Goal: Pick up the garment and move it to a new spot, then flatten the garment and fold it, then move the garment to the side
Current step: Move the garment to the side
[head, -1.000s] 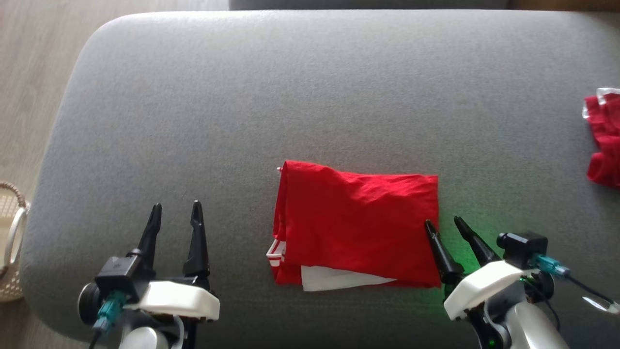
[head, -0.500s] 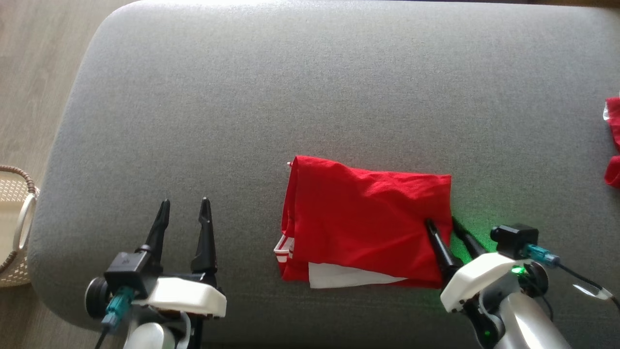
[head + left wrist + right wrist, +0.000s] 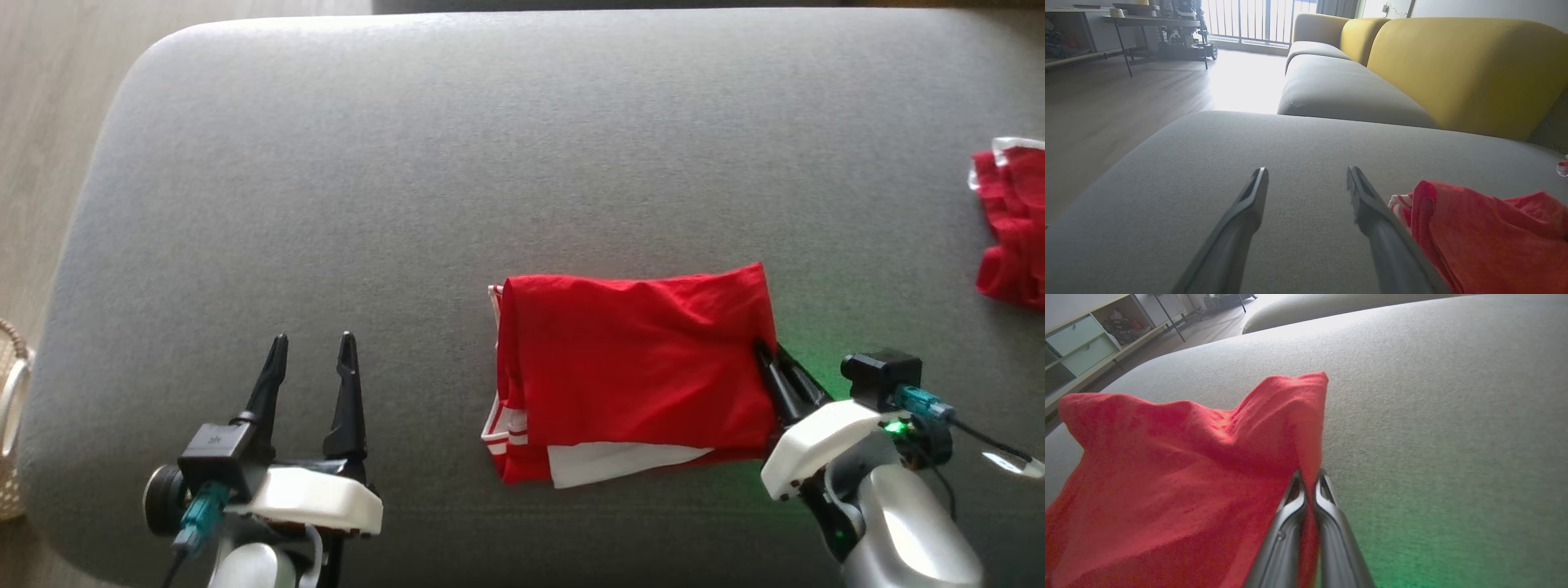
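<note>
Our right gripper [image 3: 765, 351] has its two fingers pinched together on the right-hand edge of the red garment [image 3: 637, 359]. In the right wrist view the cloth rises in a small peak just where the tips meet, so the bite looks to be on fabric and not on the seat under it. Our left gripper [image 3: 314, 339] holds nothing, its fingers spread wide above the grey cushion [image 3: 408, 204], well apart from the garment's left edge. The garment lies folded into a rough rectangle near the front of the cushion, between our two arms, with a striped hem [image 3: 500, 425] at its near-left corner and a white layer [image 3: 612, 461] peeping out along the near edge. We judge it light, soft and limp: it will sag and drape from any single point, and the stacked layers may slide apart if we pull only the top one. The best hold, we think, pinches through all layers at an edge, with the left gripper taking the opposite side near the striped hem.
</note>
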